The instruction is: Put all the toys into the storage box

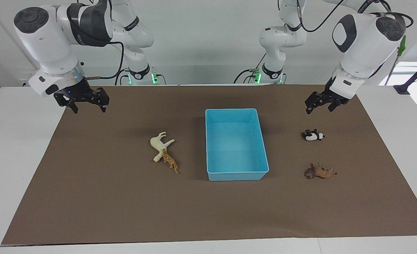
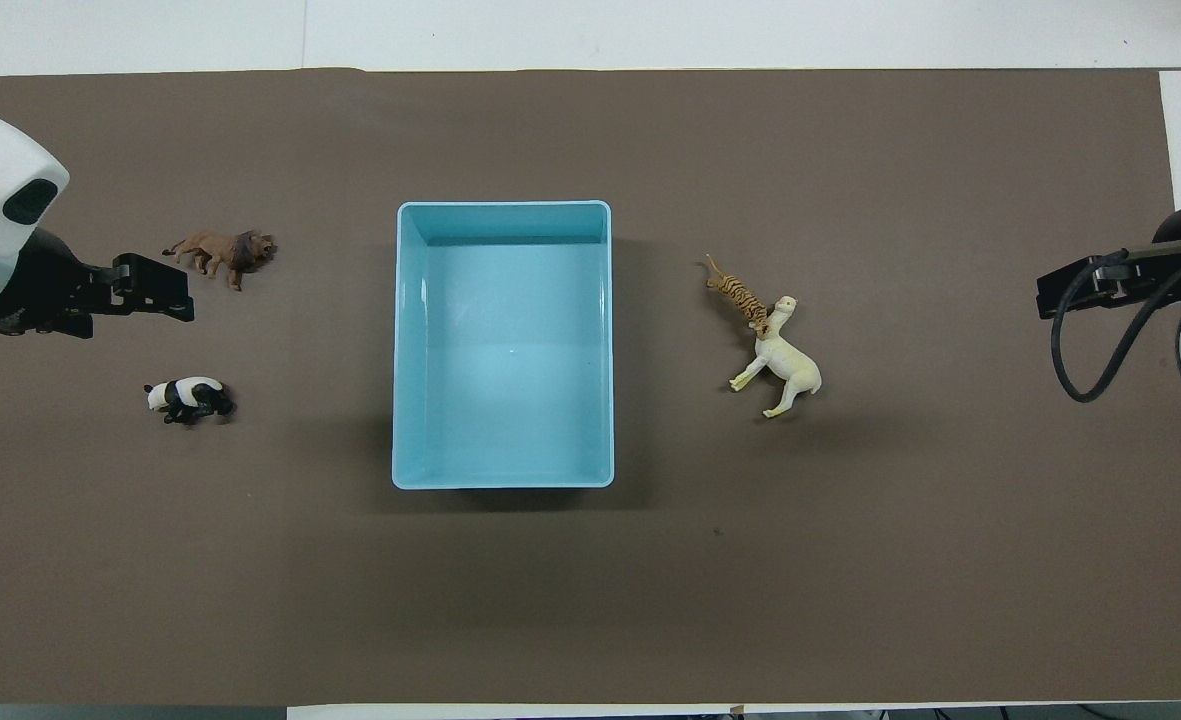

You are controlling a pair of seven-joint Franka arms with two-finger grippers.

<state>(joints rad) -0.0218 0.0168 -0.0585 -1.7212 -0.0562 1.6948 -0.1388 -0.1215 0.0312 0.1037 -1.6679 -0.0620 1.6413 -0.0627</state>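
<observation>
The light blue storage box point(image 1: 234, 144) stands empty in the middle of the brown mat and also shows in the overhead view point(image 2: 505, 350). The cream-white llama point(image 1: 160, 144) point(image 2: 785, 365) lies on its side toward the right arm's end, touching the orange striped tiger point(image 1: 170, 162) point(image 2: 740, 295). The panda point(image 1: 313, 135) point(image 2: 188, 398) and the dark brown animal point(image 1: 319, 171) point(image 2: 220, 250) lie apart toward the left arm's end. My left gripper point(image 1: 320, 108) point(image 2: 175, 295) hangs open and empty above the mat near the panda. My right gripper point(image 1: 88, 106) point(image 2: 1050, 290) hangs open and empty over the mat's edge.
The brown mat point(image 1: 208, 211) covers most of the white table. The panda lies nearer to the robots than the brown animal. The tiger lies farther from the robots than the llama. Black clamps sit at both table ends.
</observation>
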